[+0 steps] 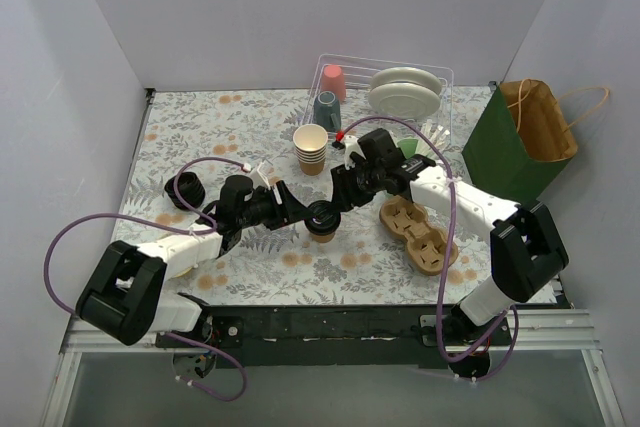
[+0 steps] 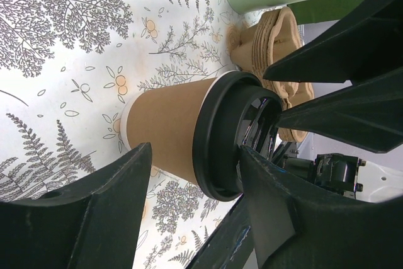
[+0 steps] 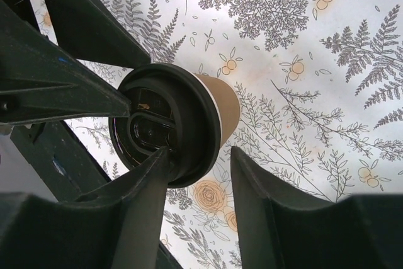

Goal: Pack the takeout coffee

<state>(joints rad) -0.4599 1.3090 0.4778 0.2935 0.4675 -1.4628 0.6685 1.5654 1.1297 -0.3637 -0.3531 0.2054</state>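
Observation:
The takeout coffee [image 1: 322,220], a tan paper cup with a black lid, stands upright on the patterned table between my two grippers. My left gripper [image 1: 298,215] is open just left of it. In the left wrist view the cup [image 2: 167,127] lies just ahead of the spread fingers [image 2: 94,212], and one finger overlaps the lid [image 2: 217,137]. My right gripper [image 1: 345,199] is open above the cup's right side. In the right wrist view one fingertip [image 3: 154,168] rests at the lid [image 3: 160,124]; the other finger is apart from the cup [image 3: 223,102].
A brown cardboard cup carrier [image 1: 420,234] lies right of the cup. A green paper bag [image 1: 520,137] stands at the far right. A stack of lidless tan cups [image 1: 311,147], a loose black piece [image 1: 187,190] and a dish rack [image 1: 440,82] with plates are also on the table.

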